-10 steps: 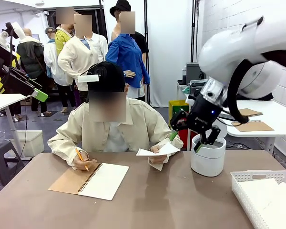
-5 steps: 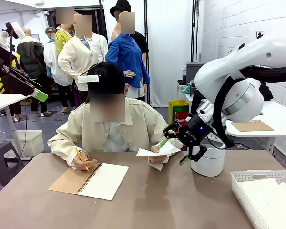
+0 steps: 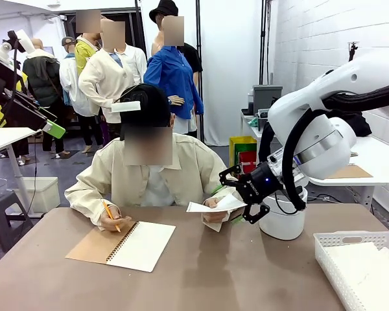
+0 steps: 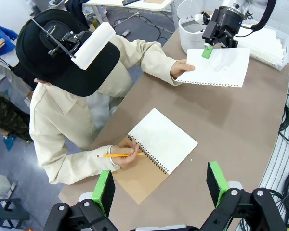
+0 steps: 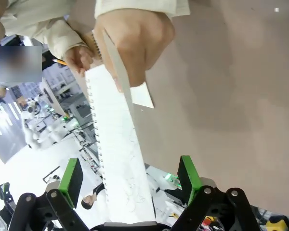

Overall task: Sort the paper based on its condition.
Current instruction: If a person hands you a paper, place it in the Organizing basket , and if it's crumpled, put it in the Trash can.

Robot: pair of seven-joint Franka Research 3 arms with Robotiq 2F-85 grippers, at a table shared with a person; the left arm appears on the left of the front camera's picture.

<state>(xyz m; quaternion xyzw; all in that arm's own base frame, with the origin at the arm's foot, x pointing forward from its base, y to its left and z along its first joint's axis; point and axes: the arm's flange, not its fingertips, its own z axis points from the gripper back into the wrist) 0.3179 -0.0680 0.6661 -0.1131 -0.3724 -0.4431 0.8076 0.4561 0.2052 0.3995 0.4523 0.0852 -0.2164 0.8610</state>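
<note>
A person at the far side holds out a white sheet of paper [image 3: 209, 207] in one hand [image 3: 214, 216], above the table. My right gripper [image 3: 228, 205] is open, with one finger on each side of the sheet's near edge. In the right wrist view the paper [image 5: 116, 159] stands edge-on between the green pads [image 5: 70, 179], with faint pencil marks on it. My left gripper [image 4: 160, 188] hangs open and empty high over the table. From there I see the paper [image 4: 216, 67] and the right gripper [image 4: 209, 47] at its far edge.
A spiral notebook [image 3: 126, 245] lies open in front of the person, whose other hand holds a pencil [image 3: 110, 216]. A white round bin [image 3: 282, 219] stands just behind my right gripper. A white slotted basket [image 3: 360, 241] with white sheets sits at the front right.
My right gripper has come down and to the left, from over the white bin to the edge of the held-out sheet. Its jaws stayed open. The person kept the sheet still.
</note>
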